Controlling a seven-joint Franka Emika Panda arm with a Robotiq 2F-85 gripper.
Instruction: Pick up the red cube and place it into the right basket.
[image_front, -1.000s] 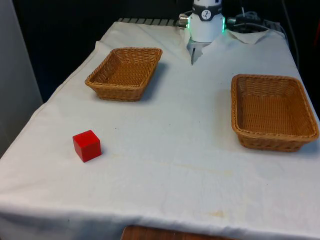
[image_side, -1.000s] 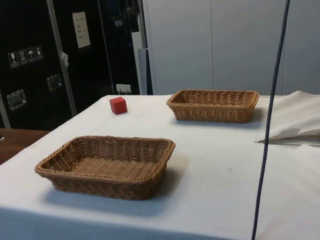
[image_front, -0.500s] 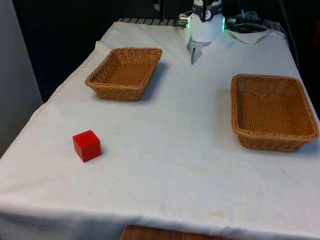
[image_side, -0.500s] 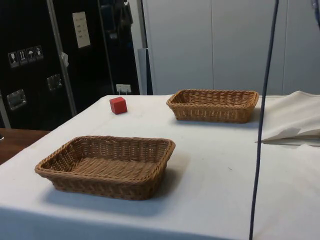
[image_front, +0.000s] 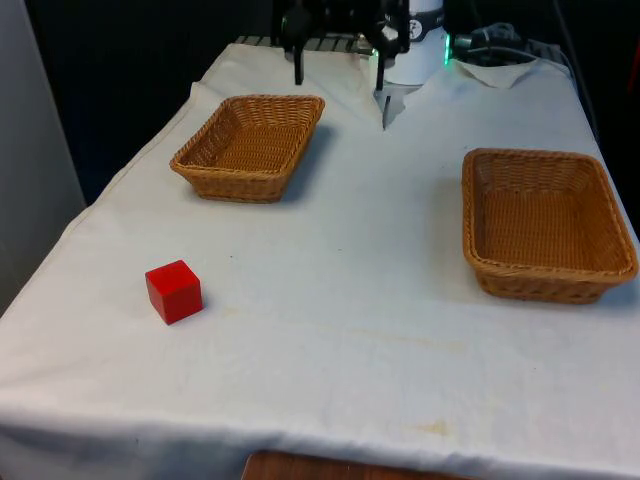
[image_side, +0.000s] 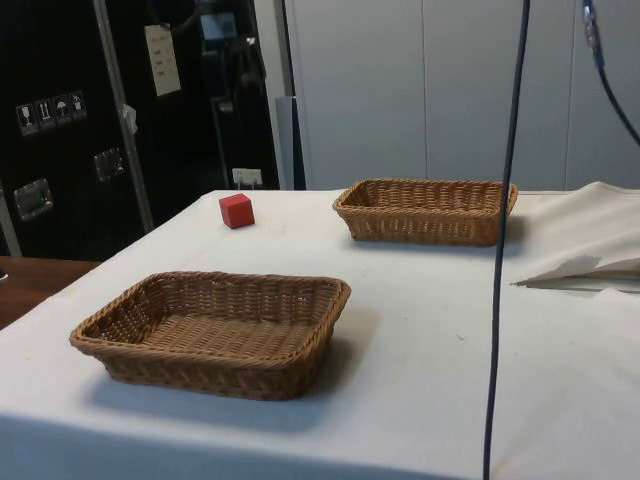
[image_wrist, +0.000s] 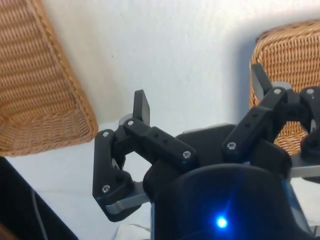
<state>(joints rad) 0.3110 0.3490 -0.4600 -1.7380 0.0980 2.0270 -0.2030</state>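
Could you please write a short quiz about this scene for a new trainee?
1. True or false: the red cube lies inside a basket.
2. How many baskets are on the table?
3. The gripper's jaws are: A) open, holding nothing B) shut on the cube.

Key: 1. False, it lies on the white cloth. 2. Two: the basket on the front view's left and the basket on the front view's right. 3. A.

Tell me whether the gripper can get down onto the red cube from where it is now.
Probably yes. The red cube sits alone on open cloth, well apart from both baskets, with nothing over or beside it. The gripper hangs open at the far end near the basket, so it has a long but unblocked way across.
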